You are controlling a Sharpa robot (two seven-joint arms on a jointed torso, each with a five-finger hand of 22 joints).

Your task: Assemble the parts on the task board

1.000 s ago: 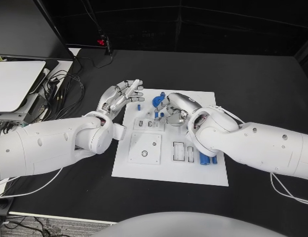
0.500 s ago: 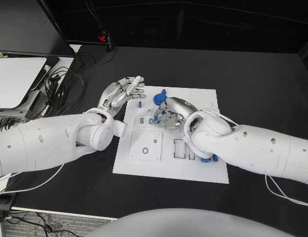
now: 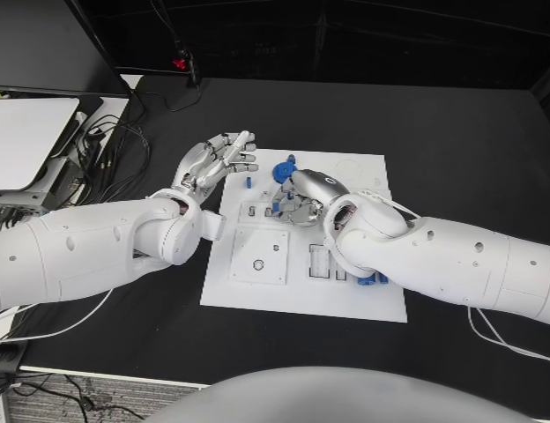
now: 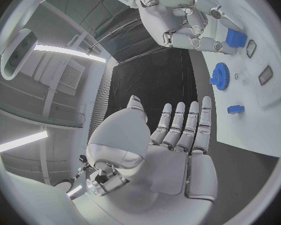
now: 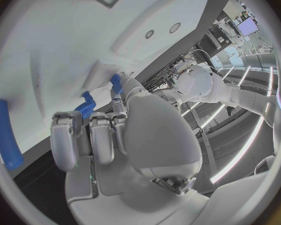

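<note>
Assembly looks early: blue gear (image 4: pixel 220 76) and small blue block (image 4: pixel 235 109) lie loose on the task board (image 3: pixel 352 295); left hand (image 3: pixel 217 164) spread empty, right hand (image 3: pixel 303 196) curled, contents indiscernible.

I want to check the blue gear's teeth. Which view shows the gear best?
The left wrist view: the blue gear lies unobstructed, teeth visible. In the head view it is small beside the right hand.

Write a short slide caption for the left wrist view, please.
Open left hand beside the task board, where a blue gear lies; the right hand works beyond.
</note>
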